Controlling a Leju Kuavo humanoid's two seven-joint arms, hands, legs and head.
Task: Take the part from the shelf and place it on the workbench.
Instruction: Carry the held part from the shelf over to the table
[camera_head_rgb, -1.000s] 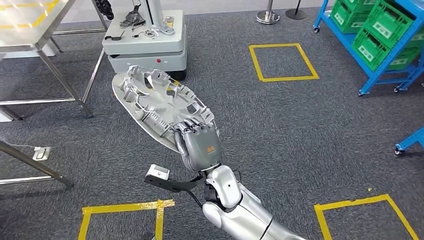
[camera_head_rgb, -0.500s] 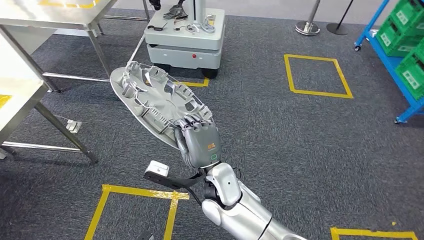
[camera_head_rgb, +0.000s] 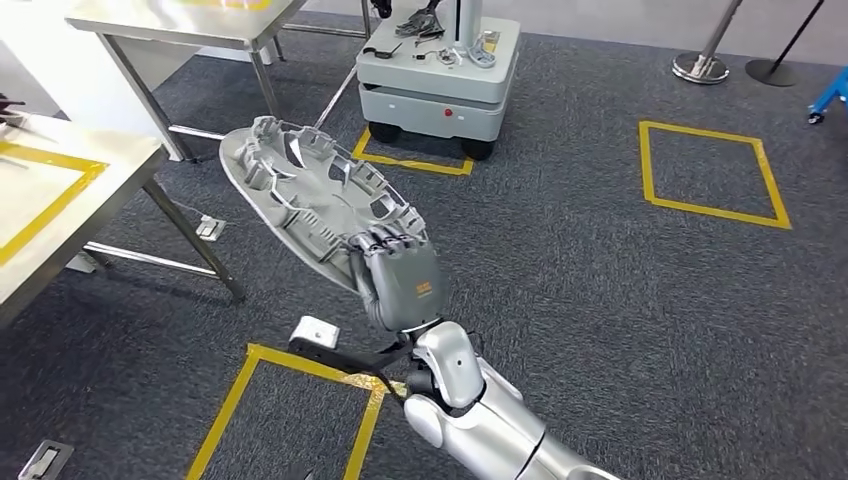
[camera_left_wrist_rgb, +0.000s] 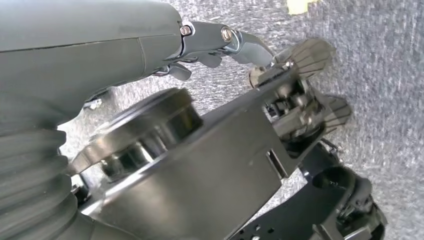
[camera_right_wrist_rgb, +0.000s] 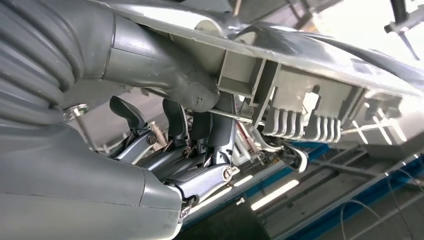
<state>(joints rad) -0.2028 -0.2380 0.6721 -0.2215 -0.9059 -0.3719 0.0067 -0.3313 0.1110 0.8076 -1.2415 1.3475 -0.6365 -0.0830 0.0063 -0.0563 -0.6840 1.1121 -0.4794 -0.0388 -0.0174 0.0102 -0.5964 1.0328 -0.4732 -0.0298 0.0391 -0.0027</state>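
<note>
Grey ribbed part (camera_head_rgb: 310, 195) is extending toward upper left of frame from the right hand (camera_head_rgb: 398, 283), which is gripping its lower edge above carpet; table (camera_head_rgb: 60, 190) at left edge.

You are looking at a factory-style workshop floor: grey carpet (camera_head_rgb: 600, 260) marked with yellow tape squares (camera_head_rgb: 710, 170), steel workbenches (camera_head_rgb: 60, 190) left of the wheeled grey cart (camera_head_rgb: 440, 85), and stanchion bases (camera_head_rgb: 700, 66) to the cart's right.
</note>
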